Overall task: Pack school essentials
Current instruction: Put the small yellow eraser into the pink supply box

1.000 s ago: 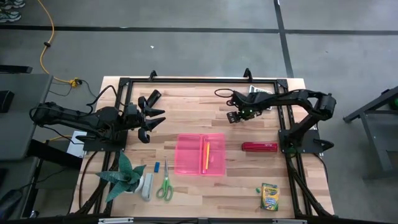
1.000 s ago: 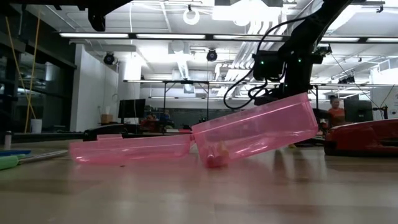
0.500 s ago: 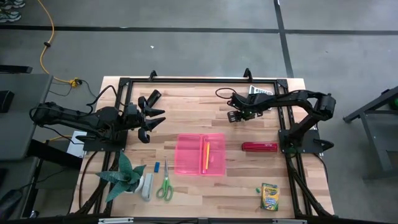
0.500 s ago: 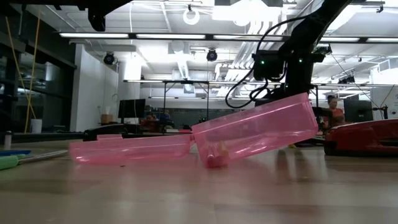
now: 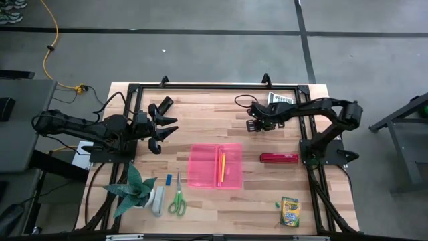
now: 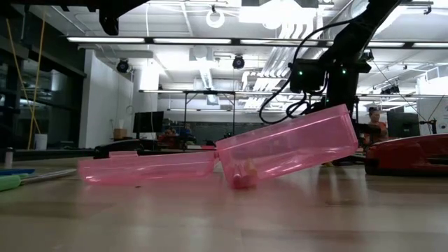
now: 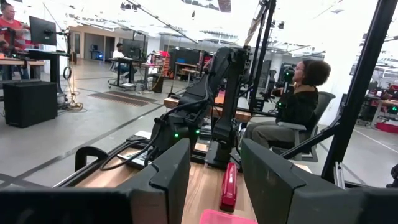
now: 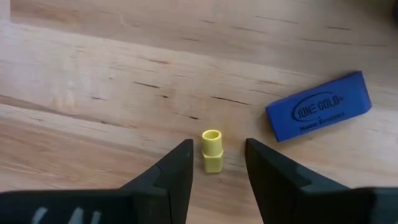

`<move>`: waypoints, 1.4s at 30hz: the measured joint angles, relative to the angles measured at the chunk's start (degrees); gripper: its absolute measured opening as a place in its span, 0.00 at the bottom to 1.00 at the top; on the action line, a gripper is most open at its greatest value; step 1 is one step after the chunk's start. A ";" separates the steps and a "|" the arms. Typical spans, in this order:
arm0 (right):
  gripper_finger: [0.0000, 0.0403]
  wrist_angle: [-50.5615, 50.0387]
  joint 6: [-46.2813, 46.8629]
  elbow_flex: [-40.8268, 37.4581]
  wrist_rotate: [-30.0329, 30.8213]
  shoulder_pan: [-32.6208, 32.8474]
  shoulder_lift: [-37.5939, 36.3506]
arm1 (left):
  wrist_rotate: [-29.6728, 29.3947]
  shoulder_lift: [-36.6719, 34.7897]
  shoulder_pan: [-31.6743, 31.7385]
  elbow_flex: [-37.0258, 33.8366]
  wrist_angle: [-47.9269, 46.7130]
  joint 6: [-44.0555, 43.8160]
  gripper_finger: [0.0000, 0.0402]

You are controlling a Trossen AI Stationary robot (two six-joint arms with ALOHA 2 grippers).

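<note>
My right gripper (image 5: 252, 124) hangs open over the far middle of the table, pointing down. In its wrist view the fingers (image 8: 216, 144) stand on either side of a small yellow cap (image 8: 212, 154) that lies on the wood untouched. A blue eraser (image 8: 318, 106) lies beside it. The open pink case (image 5: 215, 165) lies at the table's middle with orange and yellow pencils (image 5: 221, 166) inside. Green-handled scissors (image 5: 177, 199), a small blue piece (image 5: 168, 179) and the crayon box (image 5: 290, 212) lie near the near edge. My left gripper (image 5: 162, 124) waits open at the left.
A red stapler (image 5: 279, 158) lies right of the case. The green folded-paper plant (image 5: 132, 189) and a pale object (image 5: 157, 201) sit at the near left. A pale device (image 5: 279, 98) lies at the far edge. People sit in the room beyond the table.
My right gripper has drifted slightly toward the table's right, closing partway. Nothing on the table has moved.
</note>
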 joint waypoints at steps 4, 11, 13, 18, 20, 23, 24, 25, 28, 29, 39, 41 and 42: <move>0.35 0.10 -0.03 -0.16 1.22 0.04 0.07 | 0.00 0.00 -0.01 0.00 0.00 0.00 0.33; 0.26 -0.28 -0.46 -0.25 2.05 0.73 0.15 | 0.00 0.00 0.00 0.00 0.00 0.00 0.33; 0.21 -0.48 -0.64 -0.29 2.24 1.02 0.20 | -0.02 0.00 0.01 0.00 0.00 0.28 0.33; 0.08 -0.96 -3.39 -0.32 2.59 1.20 0.18 | -0.07 0.00 0.01 0.00 0.00 1.49 0.33; 0.03 -1.14 -5.28 -0.32 2.54 1.22 -0.48 | -0.09 0.00 0.01 0.00 0.00 1.49 0.33; 0.01 -2.26 -8.90 -0.60 0.94 1.20 -2.93 | -0.17 0.00 0.01 0.00 0.00 1.49 0.33; 0.01 -2.95 -9.60 -0.62 0.80 1.29 -4.58 | -0.17 0.00 0.01 0.00 0.00 1.49 0.33; 0.02 -3.37 -10.70 -0.61 0.56 1.52 -6.65 | -0.20 0.00 0.01 0.00 0.00 1.49 0.33; 0.01 -3.46 -12.60 -1.67 1.97 3.70 -13.15 | -0.20 0.00 0.01 0.00 0.00 1.49 0.33; 0.01 -2.90 -12.58 -2.64 2.14 4.93 -15.71 | -0.20 0.00 0.01 0.00 0.00 1.49 0.33; 0.00 41.67 -5.83 -23.25 4.66 22.56 -35.75 | -0.15 0.00 0.01 0.00 0.02 -5.62 0.33; 0.00 49.89 -9.22 -24.77 6.19 24.88 -36.29 | -0.11 0.00 0.01 0.00 0.02 -8.21 0.33; 0.00 52.78 -11.44 -24.75 6.36 25.72 -36.48 | -0.11 0.00 0.01 0.00 0.02 -9.38 0.33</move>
